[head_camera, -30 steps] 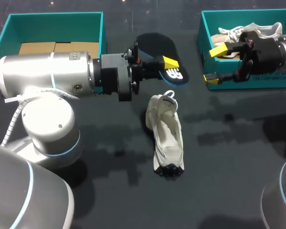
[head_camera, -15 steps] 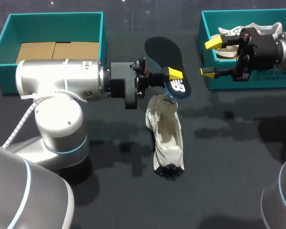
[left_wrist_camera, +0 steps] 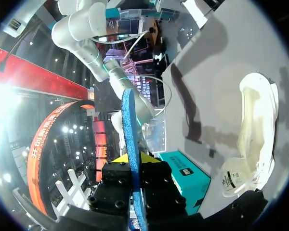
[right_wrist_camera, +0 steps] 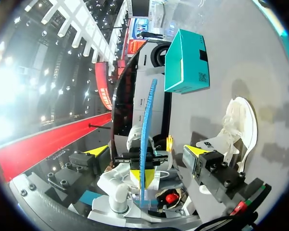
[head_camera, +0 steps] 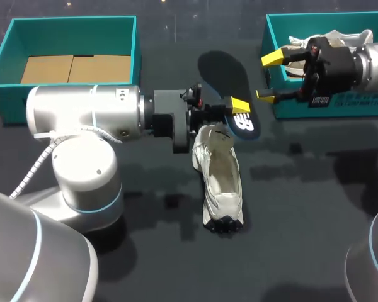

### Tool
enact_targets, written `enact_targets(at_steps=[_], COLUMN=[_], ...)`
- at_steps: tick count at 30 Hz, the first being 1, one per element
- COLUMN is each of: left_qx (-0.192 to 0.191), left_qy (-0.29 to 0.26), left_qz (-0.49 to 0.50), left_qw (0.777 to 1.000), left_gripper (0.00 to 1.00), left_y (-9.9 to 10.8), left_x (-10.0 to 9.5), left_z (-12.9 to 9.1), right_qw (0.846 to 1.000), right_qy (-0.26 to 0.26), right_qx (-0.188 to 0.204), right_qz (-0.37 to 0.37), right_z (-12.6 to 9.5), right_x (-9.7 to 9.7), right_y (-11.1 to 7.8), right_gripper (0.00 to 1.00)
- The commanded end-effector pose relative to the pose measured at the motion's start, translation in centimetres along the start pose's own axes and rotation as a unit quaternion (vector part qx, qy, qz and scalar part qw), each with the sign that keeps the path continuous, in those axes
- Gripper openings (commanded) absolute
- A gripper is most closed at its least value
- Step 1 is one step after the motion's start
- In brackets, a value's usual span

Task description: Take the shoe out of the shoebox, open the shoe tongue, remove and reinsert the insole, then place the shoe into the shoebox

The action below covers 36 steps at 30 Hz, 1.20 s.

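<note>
A white shoe (head_camera: 220,179) lies on the dark table, toe toward the back. Just above its toe end my left gripper (head_camera: 239,107) is shut on the dark insole (head_camera: 227,78), whose dark face with a white logo shows by the yellow tip. In the left wrist view the insole (left_wrist_camera: 127,130) stands edge-on between the fingers of the gripper (left_wrist_camera: 133,160), with the shoe (left_wrist_camera: 256,130) off to the side. My right gripper (head_camera: 268,77) is open, beside the right shoebox (head_camera: 272,38) and facing the insole. Its wrist view has the insole (right_wrist_camera: 147,139) ahead of the spread tips of the gripper (right_wrist_camera: 147,151), and the shoe (right_wrist_camera: 240,126) beyond.
The right teal shoebox holds a second white shoe (head_camera: 331,39). A left teal shoebox (head_camera: 69,28) at the back left has cardboard (head_camera: 69,68) in its bottom. The left arm's thick body (head_camera: 82,116) covers the table's left middle.
My left gripper has carried the insole to the right and nearer, by the shoe's toe end. My right gripper has shifted slightly left and back, staying open.
</note>
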State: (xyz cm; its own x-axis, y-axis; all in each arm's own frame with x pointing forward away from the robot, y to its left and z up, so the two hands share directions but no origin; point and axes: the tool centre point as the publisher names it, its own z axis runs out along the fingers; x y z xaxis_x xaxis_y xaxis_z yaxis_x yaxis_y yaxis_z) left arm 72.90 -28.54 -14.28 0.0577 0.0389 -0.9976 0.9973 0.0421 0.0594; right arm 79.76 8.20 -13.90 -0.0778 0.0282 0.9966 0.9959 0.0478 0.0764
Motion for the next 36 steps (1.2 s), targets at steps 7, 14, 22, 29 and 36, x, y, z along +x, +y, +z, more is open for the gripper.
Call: enact_targets(at_steps=[7,14,22,29,36], left_qx=[-0.004,-0.003,-0.013,-0.012,-0.010], left_qy=[-0.001,0.020,0.026,0.027,0.029], left_qz=[0.001,0.004,-0.003,0.001,0.005], left_qw=[1.000,1.000,1.000,1.000,1.000], left_gripper=[0.00,0.00,0.00,0.00,0.00], left_y=[-0.3,-0.5,0.1,0.5,0.7], left_x=[0.1,0.0,0.6,0.8,1.2], left_z=[0.1,0.9,1.2,1.7,2.0], right_qw=[1.000,1.000,1.000,0.999,0.999], right_qy=[0.002,-0.013,-0.021,-0.021,-0.023], right_qx=[0.000,0.007,0.022,0.030,0.031], right_qz=[0.000,-0.008,-0.007,-0.007,-0.002], right_z=[0.2,1.5,2.6,3.6,4.5], right_x=[-0.3,-0.8,-1.2,-1.5,-1.5], right_y=[0.0,0.2,-0.4,-1.0,-1.5], right_gripper=[1.00,1.00,0.88,0.77,0.52])
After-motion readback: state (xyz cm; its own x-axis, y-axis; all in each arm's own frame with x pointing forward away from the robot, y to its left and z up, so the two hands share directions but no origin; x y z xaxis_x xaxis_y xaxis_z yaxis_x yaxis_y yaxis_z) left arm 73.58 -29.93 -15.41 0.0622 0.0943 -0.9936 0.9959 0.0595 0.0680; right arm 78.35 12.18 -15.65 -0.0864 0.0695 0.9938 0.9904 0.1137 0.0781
